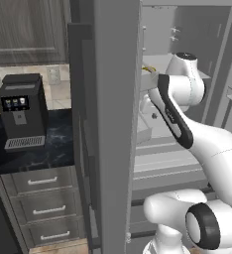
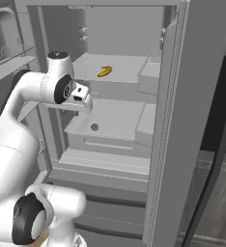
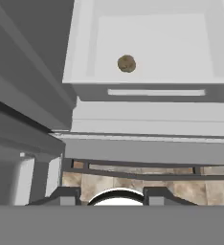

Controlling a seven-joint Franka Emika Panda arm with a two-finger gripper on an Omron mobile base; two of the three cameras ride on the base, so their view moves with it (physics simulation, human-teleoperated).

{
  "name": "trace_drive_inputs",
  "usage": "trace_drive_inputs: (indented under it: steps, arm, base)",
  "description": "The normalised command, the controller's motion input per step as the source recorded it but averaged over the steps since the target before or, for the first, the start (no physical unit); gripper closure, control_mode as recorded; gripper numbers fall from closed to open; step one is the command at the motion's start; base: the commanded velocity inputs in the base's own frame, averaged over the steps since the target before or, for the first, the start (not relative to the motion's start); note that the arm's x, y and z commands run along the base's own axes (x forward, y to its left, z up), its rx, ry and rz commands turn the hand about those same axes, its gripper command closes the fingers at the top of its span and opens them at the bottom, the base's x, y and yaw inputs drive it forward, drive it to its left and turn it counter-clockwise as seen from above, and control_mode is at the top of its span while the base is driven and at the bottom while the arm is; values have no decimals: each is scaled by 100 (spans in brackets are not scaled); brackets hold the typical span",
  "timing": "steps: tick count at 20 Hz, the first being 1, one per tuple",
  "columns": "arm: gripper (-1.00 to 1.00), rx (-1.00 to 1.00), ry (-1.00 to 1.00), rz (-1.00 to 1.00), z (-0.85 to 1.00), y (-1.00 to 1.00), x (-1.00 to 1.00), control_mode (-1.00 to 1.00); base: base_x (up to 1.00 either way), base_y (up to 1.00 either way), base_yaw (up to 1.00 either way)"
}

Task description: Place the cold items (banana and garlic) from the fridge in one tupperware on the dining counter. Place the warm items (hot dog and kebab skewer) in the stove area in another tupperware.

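- The fridge (image 2: 120, 34) stands open; the banana (image 2: 104, 71) lies on its upper shelf.
- The garlic (image 3: 127, 63) sits on the lower shelf, well ahead of the gripper (image 3: 111, 194).
- Gripper's jaws part-open, holding nothing.

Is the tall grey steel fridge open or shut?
Open: the tall grey steel fridge shows white shelves holding a yellow banana and small round brown garlic.
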Motion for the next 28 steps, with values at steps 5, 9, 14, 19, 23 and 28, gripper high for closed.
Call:
trace_drive_inputs:
  steps: [5,9,14,19,23,28]
  arm:
    - [-100,0,-9,-2,-12,0,-42,-100]
    - [-100,-17,-4,-8,-88,2,-40,-100]
    - [-100,-9,22,0,-63,0,35,-100]
    - [-100,0,6,0,-15,-11,63,-100]
    - [-100,0,5,0,-13,-10,49,-100]
    - [-100,0,9,0,-27,0,32,-100]
  base:
    - [0,0,0]
    - [0,0,0]
    - [0,0,0]
    - [0,0,0]
    - [0,0,0]
    - [0,0,0]
